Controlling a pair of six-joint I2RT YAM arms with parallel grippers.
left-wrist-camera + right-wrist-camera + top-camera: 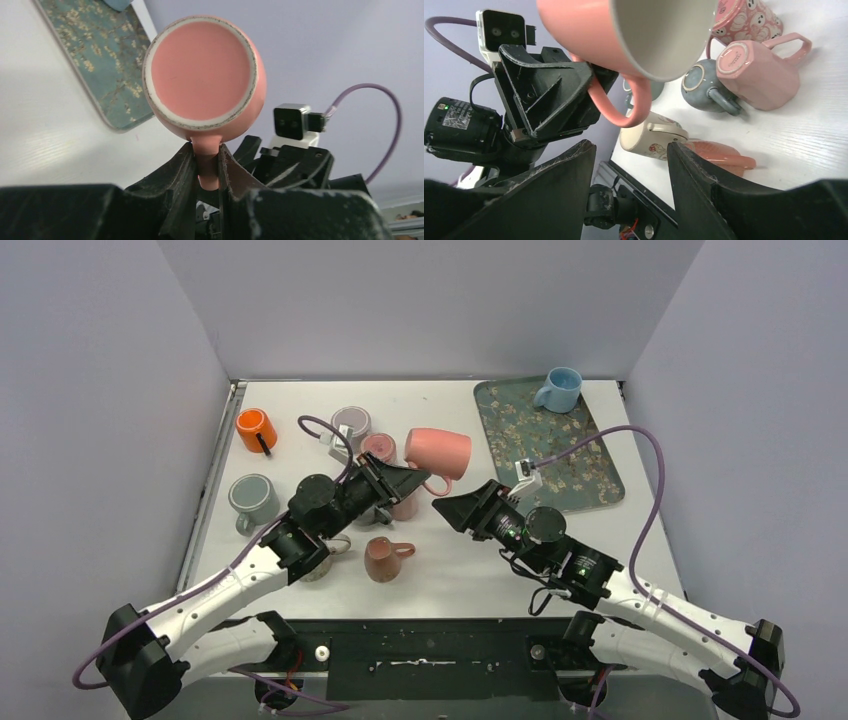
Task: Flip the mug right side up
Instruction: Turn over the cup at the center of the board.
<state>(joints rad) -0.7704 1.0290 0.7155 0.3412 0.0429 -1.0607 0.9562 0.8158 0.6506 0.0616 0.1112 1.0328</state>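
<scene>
The big pink mug [438, 452] hangs on its side above the middle of the table. My left gripper [418, 478] is shut on its handle. The left wrist view shows the mug's flat base [201, 67] facing the camera, with the handle [207, 167] pinched between the two fingers of the left gripper [206, 150]. In the right wrist view the mug's pale open mouth [664, 35] faces my right gripper [631, 150]. The right gripper [448, 508] sits just below and right of the mug, open, with nothing between its fingers.
Under the left arm stand several mugs: pink [759, 70], grey-blue [704, 87], cream [651, 137] and brown [383, 558]. An orange mug [256, 430] and a grey one [250, 495] sit at the left. A floral tray [575, 465] at the right holds a blue mug [560, 390].
</scene>
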